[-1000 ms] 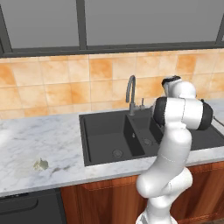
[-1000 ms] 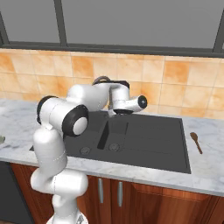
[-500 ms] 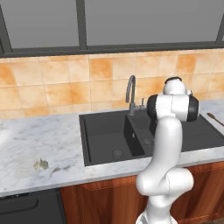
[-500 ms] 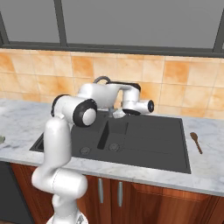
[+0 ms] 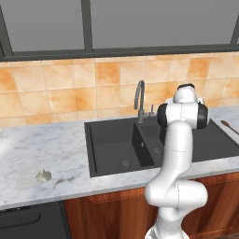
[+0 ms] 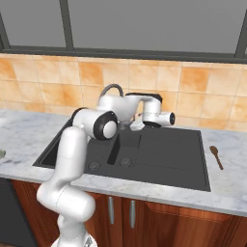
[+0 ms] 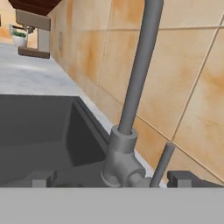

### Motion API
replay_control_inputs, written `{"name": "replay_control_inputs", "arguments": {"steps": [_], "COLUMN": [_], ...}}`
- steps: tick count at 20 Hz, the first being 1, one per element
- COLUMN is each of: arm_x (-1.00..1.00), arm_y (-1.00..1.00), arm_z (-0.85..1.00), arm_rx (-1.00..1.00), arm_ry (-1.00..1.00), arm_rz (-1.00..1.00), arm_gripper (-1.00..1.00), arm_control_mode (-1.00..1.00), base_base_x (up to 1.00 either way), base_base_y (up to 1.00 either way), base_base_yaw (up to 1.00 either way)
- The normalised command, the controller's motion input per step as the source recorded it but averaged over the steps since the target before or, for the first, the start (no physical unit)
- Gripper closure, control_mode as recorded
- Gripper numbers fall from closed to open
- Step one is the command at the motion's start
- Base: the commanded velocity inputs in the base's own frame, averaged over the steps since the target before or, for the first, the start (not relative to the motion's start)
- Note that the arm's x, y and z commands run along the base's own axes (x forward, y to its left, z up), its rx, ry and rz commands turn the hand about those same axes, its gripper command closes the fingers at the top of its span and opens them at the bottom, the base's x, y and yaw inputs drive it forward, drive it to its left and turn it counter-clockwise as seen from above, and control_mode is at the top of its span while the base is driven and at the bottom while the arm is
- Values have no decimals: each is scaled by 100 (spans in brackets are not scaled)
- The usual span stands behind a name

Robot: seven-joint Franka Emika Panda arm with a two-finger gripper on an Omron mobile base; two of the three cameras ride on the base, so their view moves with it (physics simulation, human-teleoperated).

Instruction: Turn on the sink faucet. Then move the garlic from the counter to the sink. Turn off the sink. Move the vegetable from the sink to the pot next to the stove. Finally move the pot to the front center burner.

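The sink faucet (image 5: pixel 140 100) stands at the back edge of the sink (image 5: pixel 112 144), in front of the orange tiled wall (image 5: pixel 70 88), about where the wide bowl meets the narrow one. In the hand view its grey stem (image 7: pixel 138 65) rises from a round base (image 7: pixel 120 159), and a thin lever (image 7: pixel 162 162) leans out from the base toward the wall. The gripper (image 7: pixel 113 179) is close before the base, its two dark fingertips (image 7: pixel 38 178) spread wide apart, one on each side of the faucet base, holding nothing. No water comes from the faucet. The garlic (image 5: pixel 43 175) lies on the counter (image 5: pixel 28 154), well to the left of the sink. A wooden spoon (image 6: pixel 215 156) lies on the counter at the right of the sink.
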Motion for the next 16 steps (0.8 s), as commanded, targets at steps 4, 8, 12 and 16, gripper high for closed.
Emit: {"name": "replay_control_inputs", "arguments": {"steps": [4,8,12,16], "arm_x": [24,20,4,2], "arm_y": [11,11,8,12], "arm_z": [0,-8,-8,-5], "arm_rx": [0,0,0,0], "arm_ry": [0,0,0,0], "arm_rz": [0,0,0,0], "arm_gripper": [-100,-100,-100,-100], "arm_control_mode": [-100,-100,-100,-100], "base_base_x": [0,0,0,0], "base_base_y": [0,0,0,0], "base_base_yaw": [0,0,0,0]}}
